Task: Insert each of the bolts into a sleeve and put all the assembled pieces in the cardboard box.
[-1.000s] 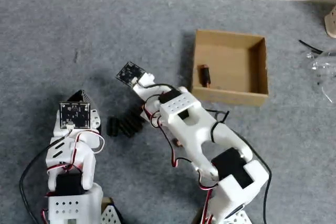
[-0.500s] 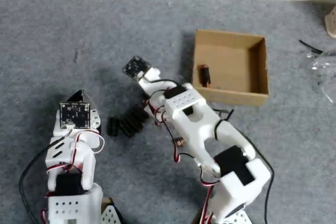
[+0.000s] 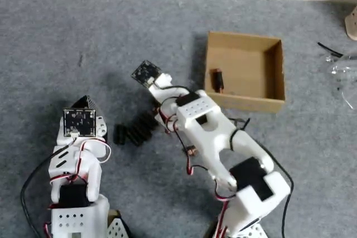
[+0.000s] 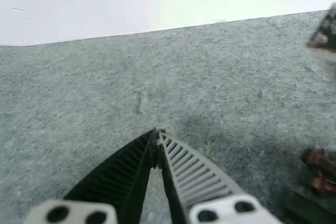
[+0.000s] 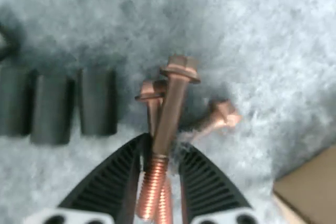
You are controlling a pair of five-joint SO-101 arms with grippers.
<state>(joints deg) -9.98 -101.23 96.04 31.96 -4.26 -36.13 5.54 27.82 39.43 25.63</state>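
The right tool [image 5: 161, 145] is pinching a copper bolt [image 5: 170, 103] by its threaded shank, the black ribbed jaws pressed against either side, the hexagonal head pointing away from the wrist. A second bolt [image 5: 149, 95] lies right against the held one on the side toward the sleeves; its shank runs down between the same jaws, and I cannot tell whether it is caught in the grip as well. A third bolt [image 5: 218, 116] lies on the grey desk [image 3: 83, 26] just beyond the jaw tips, on the side toward the box, tilted away from the other two. Three black sleeves [image 5: 50, 108] lie side by side in a row on the desk, near the bolts but apart from them. In the high view this arm leans in over the spot between the sleeves and the cardboard box [image 3: 243, 103], which stands open on the desk; one assembled piece [image 3: 216, 79] lies inside it, close to the wall nearest the arm. The left tool [image 4: 157, 136] is well apart from all this, well above bare desk, its two jaws pressed together at the tips with nothing between them.
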